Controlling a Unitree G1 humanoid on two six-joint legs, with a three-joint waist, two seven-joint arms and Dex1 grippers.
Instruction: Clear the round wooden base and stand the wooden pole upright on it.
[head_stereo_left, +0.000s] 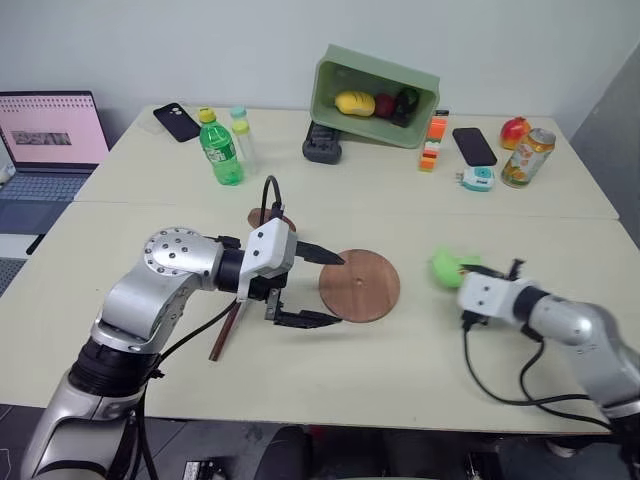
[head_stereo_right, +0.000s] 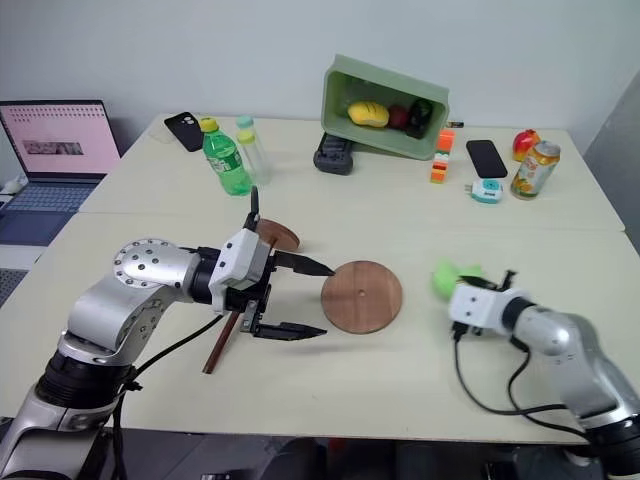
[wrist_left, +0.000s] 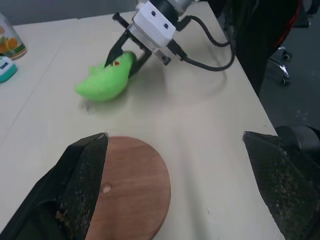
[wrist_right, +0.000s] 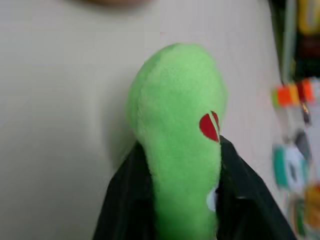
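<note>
From the head views, our left gripper (head_stereo_left: 318, 288) hung spread wide beside the bare base (head_stereo_left: 359, 285), ready for the pole (head_stereo_right: 222, 340) lying on the table under that arm.

In the left wrist view, our right gripper (wrist_left: 121, 59) pinched the toy (wrist_left: 106, 81) well clear of the base.

The right wrist view showed the fingers (wrist_right: 125, 200) squeezing it.

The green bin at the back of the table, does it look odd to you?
Yes. The green bin lies tipped on its side, propped on a dark object, its opening facing forward with the fruit inside exposed.
</note>
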